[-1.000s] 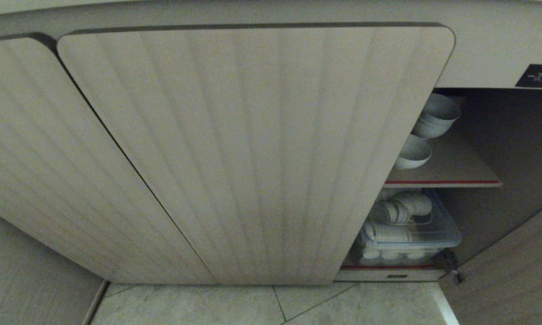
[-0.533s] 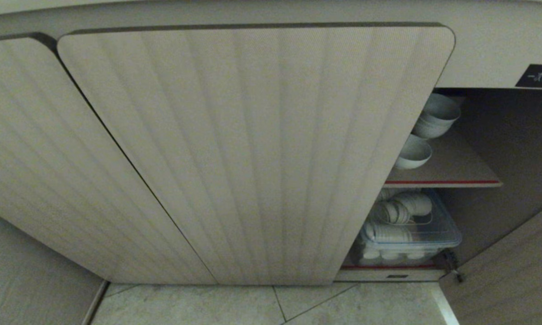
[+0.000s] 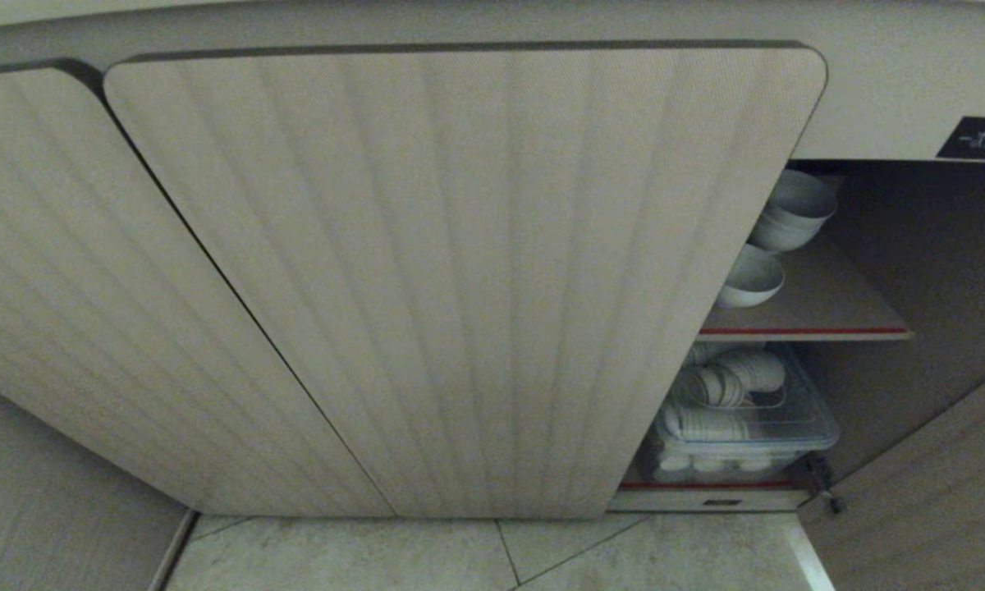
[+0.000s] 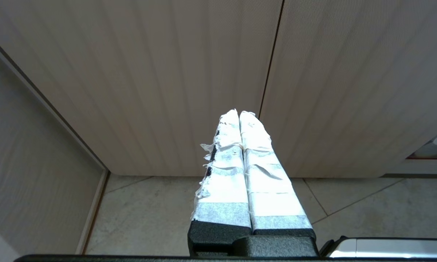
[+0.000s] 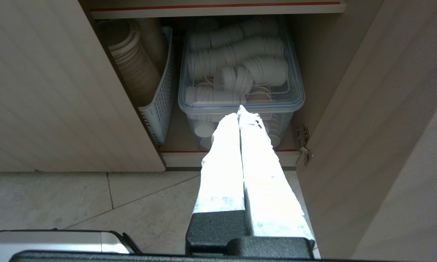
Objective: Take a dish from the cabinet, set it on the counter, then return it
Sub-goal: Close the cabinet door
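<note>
The cabinet [image 3: 460, 279] has ribbed beige doors, and its right bay stands open. On the red-edged upper shelf [image 3: 813, 332] sits the dish [image 3: 751, 277], a single white bowl half hidden by the door edge. A nested stack of white bowls [image 3: 794, 215] stands behind it. The counter is out of view. Neither arm shows in the head view. My left gripper [image 4: 239, 112] is shut and empty, held low before the closed doors [image 4: 167, 72]. My right gripper [image 5: 239, 109] is shut and empty, pointing into the lower bay below the dish's shelf.
A clear lidded box of white stacked ware [image 5: 240, 72] fills the lower bay [image 3: 747, 419], beside a white perforated basket [image 5: 156, 109] of brown cups. The open door [image 5: 386, 127] and its hinge [image 5: 304, 145] stand at the right. Tiled floor [image 3: 460, 558] lies below.
</note>
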Tool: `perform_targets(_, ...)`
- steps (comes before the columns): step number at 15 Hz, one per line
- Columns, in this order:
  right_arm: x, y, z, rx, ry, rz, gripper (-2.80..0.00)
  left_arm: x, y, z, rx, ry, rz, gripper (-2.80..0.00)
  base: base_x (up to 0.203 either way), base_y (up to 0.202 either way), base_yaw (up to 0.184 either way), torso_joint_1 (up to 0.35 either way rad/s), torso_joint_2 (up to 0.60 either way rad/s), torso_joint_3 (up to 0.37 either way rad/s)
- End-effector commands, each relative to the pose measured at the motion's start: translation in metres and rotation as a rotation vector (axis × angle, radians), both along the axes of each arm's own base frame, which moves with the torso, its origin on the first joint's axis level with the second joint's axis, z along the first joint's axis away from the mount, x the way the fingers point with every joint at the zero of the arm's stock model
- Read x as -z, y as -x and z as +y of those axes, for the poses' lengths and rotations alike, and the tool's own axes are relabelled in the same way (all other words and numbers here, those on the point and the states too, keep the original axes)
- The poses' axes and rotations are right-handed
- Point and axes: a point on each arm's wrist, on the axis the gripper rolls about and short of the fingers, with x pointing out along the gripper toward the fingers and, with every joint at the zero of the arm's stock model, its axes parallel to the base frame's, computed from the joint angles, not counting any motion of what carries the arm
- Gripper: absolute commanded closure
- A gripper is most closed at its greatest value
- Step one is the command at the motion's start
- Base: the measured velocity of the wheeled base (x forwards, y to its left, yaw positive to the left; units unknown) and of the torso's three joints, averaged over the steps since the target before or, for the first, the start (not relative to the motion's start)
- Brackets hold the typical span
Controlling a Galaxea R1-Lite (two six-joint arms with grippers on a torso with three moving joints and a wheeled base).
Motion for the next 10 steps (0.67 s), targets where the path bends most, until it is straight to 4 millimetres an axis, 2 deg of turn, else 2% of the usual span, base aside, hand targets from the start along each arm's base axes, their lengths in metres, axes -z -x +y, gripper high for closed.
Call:
perform_targets(1, 0.0000, -0.0001, 0.0000, 0.000, -0.001, 0.001, 0.00, 0.0005, -0.0001, 0.0000, 0.000, -0.001, 0.001, 0.00, 0.000, 0.000, 0.000, 0.000, 0.00, 0.000)
perform_targets(10, 0.0000, -0.0001, 0.0000, 0.000, -0.001, 0.001, 0.00, 0.0005, -0.0001, 0.0000, 0.000, 0.001, 0.001, 0.00, 0.000, 0.000, 0.000, 0.000, 0.00, 0.000)
